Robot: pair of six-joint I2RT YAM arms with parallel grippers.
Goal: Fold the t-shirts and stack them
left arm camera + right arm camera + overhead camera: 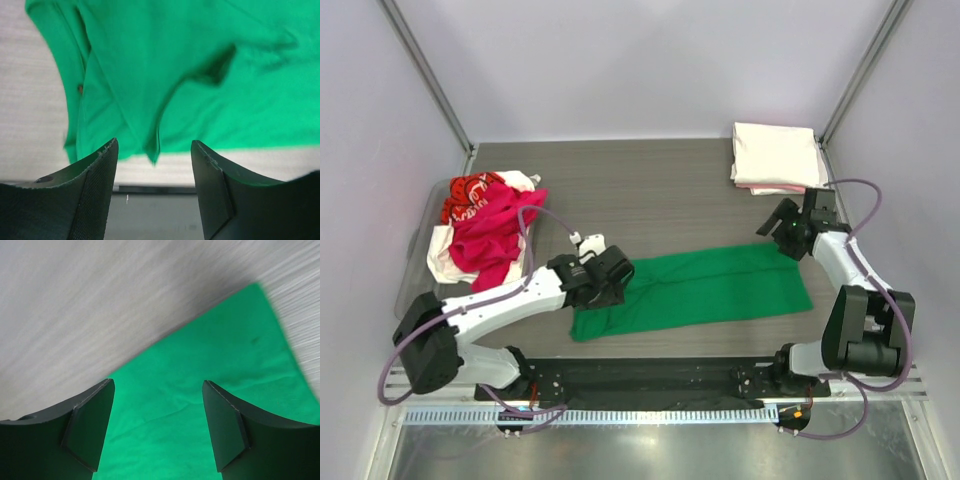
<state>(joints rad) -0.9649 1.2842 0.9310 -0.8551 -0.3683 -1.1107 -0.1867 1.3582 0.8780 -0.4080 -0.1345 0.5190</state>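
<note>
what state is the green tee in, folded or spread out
Partly folded: the green tee lies flat as a long narrow strip with overlapping layers.

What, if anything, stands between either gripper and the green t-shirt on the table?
Nothing visible does. The left gripper hangs open over the left end of the green t-shirt, the right gripper open over its far right corner; both wrist views show bare cloth ahead.

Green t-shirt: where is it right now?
Top view, near centre of the table: the green t-shirt lies flat, its left end under the left claw, its far right corner by the right claw.
</note>
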